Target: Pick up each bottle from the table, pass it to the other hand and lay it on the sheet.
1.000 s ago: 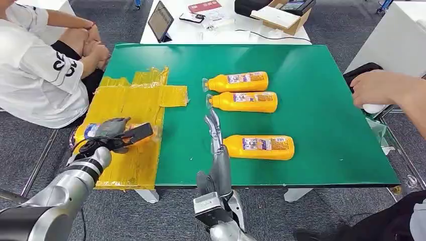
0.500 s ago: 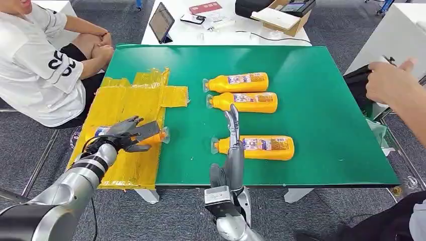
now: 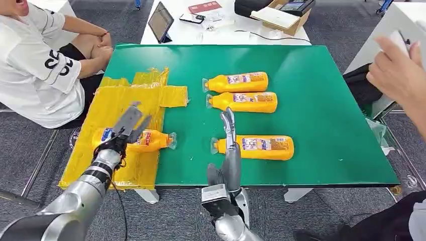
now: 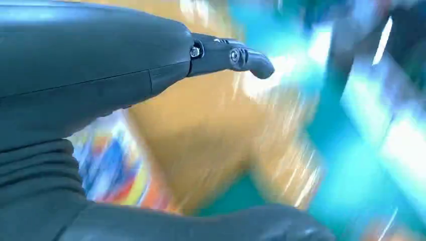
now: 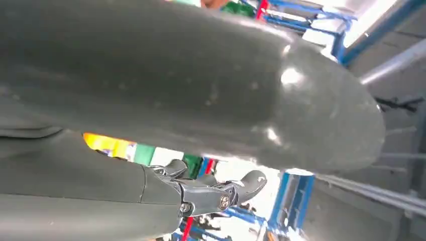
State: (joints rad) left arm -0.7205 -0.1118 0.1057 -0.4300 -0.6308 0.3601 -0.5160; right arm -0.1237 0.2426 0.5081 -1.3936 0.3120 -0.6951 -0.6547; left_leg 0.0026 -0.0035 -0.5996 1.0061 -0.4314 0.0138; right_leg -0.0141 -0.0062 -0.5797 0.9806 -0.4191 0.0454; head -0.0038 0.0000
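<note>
Left wrist view blurs badly — bottle [image 4: 201,150] just an orange smear.

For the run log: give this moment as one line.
left robot hand: open over bottle on sheet | right robot hand: open | green table: three bottles

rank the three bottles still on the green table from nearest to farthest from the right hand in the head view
From the right hand:
1. Front bottle, beside the fingers.
2. Middle bottle, just past the fingertips.
3. Back bottle, farthest up the table.
</note>
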